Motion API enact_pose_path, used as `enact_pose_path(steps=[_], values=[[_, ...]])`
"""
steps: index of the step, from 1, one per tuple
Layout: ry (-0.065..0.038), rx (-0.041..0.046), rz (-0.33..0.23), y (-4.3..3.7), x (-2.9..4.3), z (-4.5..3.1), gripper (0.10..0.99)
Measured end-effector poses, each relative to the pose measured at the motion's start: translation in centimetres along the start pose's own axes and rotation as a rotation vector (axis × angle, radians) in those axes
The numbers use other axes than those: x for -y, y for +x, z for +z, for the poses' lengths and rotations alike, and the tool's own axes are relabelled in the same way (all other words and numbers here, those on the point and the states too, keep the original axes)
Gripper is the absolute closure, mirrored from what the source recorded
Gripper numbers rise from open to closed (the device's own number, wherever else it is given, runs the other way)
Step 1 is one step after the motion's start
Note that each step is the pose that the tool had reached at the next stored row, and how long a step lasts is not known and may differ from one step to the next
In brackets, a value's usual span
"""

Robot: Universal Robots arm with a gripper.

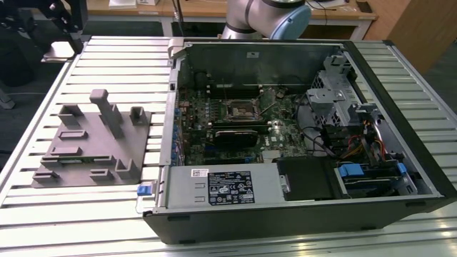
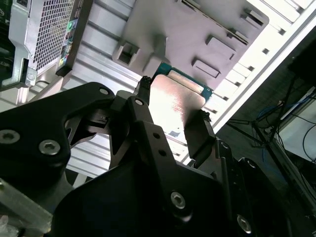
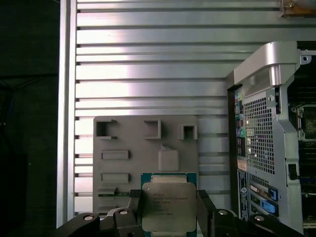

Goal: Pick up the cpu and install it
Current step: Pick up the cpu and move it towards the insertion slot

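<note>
I can read no text here: the white label on the power supply inside the computer case and the small white sticker on that case's inner wall carry print too fine for me. Outside the case, the cpu bears faint engraved lines on its metal lid, equally illegible.

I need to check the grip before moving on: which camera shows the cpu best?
The first wrist view: the cpu faces the camera square-on, silvery top plain, the pincer closed on two opposite edges. The second wrist view shows it obliquely, under glare. The exterior view gives the open computer case.
</note>
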State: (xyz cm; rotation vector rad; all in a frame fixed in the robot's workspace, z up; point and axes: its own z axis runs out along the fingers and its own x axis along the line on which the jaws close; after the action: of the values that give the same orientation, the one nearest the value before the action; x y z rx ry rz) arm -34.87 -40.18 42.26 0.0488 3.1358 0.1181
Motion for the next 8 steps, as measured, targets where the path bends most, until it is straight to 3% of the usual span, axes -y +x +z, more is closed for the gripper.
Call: enact_pose_path(steps=[8], values=[[0.000,0.0000,0.000,-0.80,-0.04,0.01,0.557]])
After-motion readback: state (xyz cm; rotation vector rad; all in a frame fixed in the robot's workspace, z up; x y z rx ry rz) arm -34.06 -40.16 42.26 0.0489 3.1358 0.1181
